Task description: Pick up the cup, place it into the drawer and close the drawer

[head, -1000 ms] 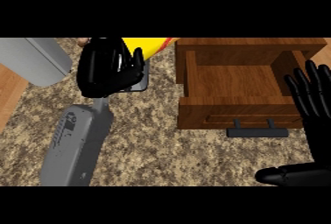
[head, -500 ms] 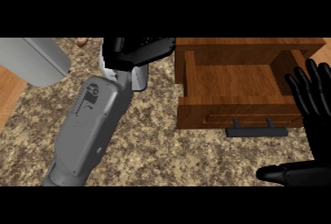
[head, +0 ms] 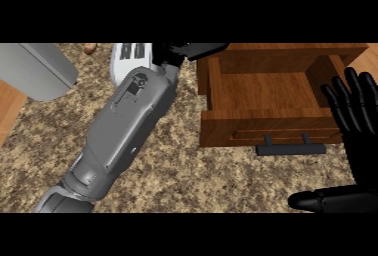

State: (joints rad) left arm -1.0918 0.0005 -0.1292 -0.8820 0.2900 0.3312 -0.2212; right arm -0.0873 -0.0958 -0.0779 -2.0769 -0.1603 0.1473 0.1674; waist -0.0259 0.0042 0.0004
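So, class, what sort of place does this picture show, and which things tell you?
Most likely a kitchen worktop. There is a speckled, stone-look counter, an open wooden drawer with a dark bar handle, and a grey metal object at the far left, perhaps an appliance or a pot.

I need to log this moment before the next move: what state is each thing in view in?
Brown wooden drawer: pulled open, nothing visible inside.
Black bar handle on the drawer front: no hand on it.
Black right hand: open, fingers straight up, resting at the view's right edge.
Black left hand: at the view's top edge, mostly cut off; grip cannot be told.
Cup: not visible.
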